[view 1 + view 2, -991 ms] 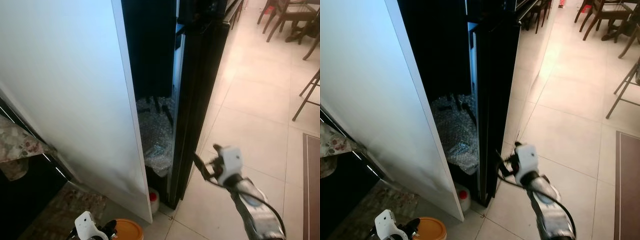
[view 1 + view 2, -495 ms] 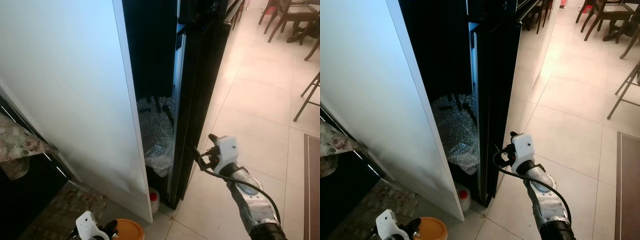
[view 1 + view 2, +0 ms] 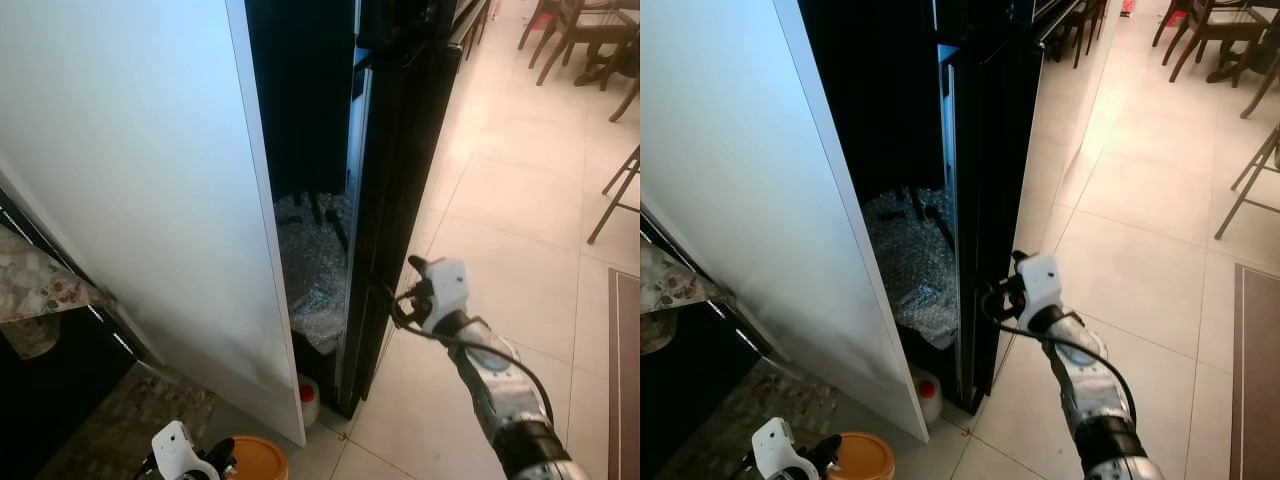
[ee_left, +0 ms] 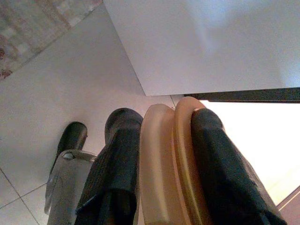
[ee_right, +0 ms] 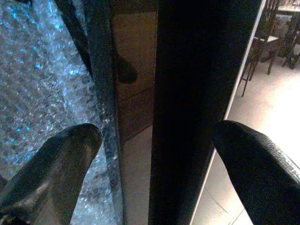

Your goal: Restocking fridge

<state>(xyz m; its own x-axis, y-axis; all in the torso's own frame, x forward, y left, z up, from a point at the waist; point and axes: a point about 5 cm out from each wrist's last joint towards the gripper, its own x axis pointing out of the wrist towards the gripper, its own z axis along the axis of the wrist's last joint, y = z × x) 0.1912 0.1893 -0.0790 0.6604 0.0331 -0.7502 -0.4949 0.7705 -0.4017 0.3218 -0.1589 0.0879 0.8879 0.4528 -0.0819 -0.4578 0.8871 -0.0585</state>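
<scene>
Fridge door, the tall glossy black one [image 3: 395,190], stands ajar just in front of my right pincer [image 3: 1002,300], and I judge the step in hand to be getting a purchase on its free edge so I can swing it wide. In the right wrist view the two black fingers [image 5: 51,164] are spread apart with the door's dark edge [image 5: 197,108] running between them, one finger toward the fridge interior and the other on the outer, floor side; they straddle the edge but I cannot say either pad is touching it. Beyond the inner finger lies crumpled silvery bubble wrap [image 3: 310,270], which fills the lower part of the dark opening. A broad white panel [image 3: 130,180] stands on the far side of that gap from the right pincer. Low at my left, the left pincer [image 4: 159,178] is clenched on a flat round orange lid-like disc [image 4: 168,164], gripped edgewise between its fingers, I think so that it stays with me while the other arm deals with the door. Near that pincer, at the foot of the white panel, a small white bottle with a red cap [image 3: 308,400] stands on the pale tiled floor [image 3: 520,200]. Restocking itself looks barely begun.
</scene>
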